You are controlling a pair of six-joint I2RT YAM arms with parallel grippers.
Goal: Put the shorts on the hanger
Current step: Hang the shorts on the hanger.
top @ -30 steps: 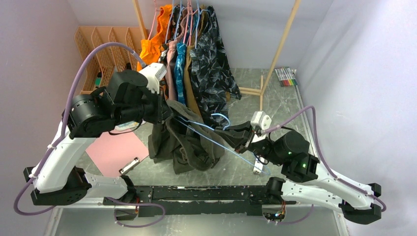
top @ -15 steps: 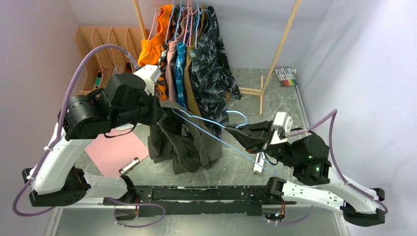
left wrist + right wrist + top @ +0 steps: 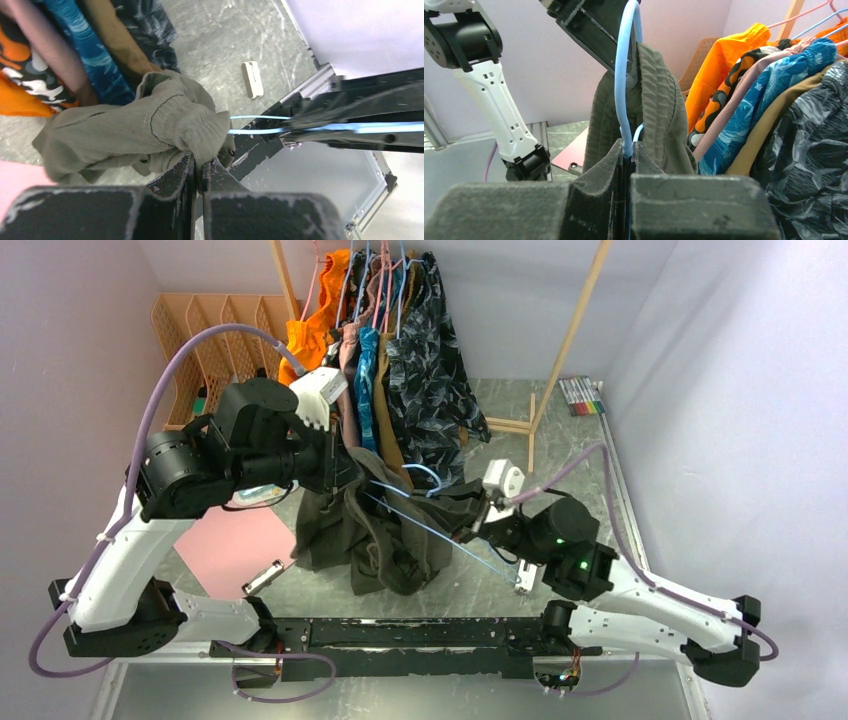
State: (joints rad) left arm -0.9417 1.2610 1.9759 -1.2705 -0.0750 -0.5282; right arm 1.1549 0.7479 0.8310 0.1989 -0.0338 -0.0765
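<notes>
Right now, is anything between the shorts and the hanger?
Nothing visible. The left gripper is shut on the shorts, the right gripper is shut on the light-blue hanger, and the hanger's end lies against the shorts. The clothes on the rack hang beside them, not between.

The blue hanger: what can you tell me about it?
The hanger is a thin, light-blue frame with a curved hook, smooth like plastic or coated wire. It is held above the table, slanting. The right gripper is shut on its frame; its other end runs into the bunched olive shorts, whose fabric lies against it. The left gripper pinches the shorts.
</notes>
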